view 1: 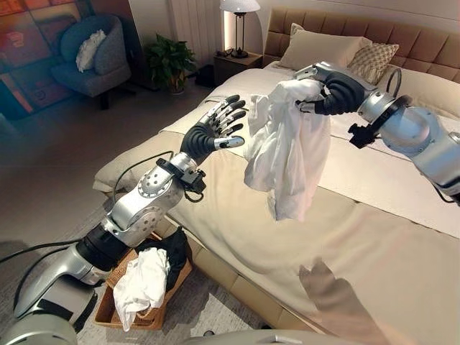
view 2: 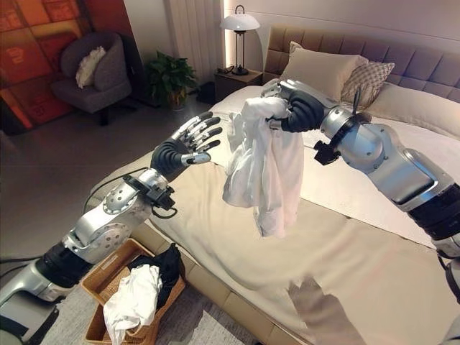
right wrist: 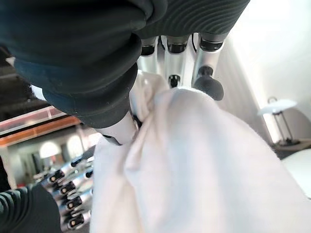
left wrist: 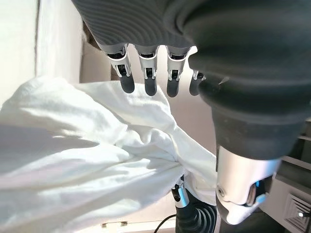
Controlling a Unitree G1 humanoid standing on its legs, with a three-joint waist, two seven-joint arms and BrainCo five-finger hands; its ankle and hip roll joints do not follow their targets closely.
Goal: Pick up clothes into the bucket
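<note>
A white garment hangs in the air above the bed, bunched at its top inside my right hand, whose fingers are curled round the cloth. My left hand is raised just left of the garment, fingers spread and straight, a small gap away from the cloth. A wicker basket stands on the floor by the bed's near corner, under my left arm. It holds a white cloth draped over its rim and a black garment.
The beige bed stretches across the right, with pillows at the headboard. A bedside table with a lamp, a potted plant and a grey armchair stand at the back left. Bare floor lies left of the bed.
</note>
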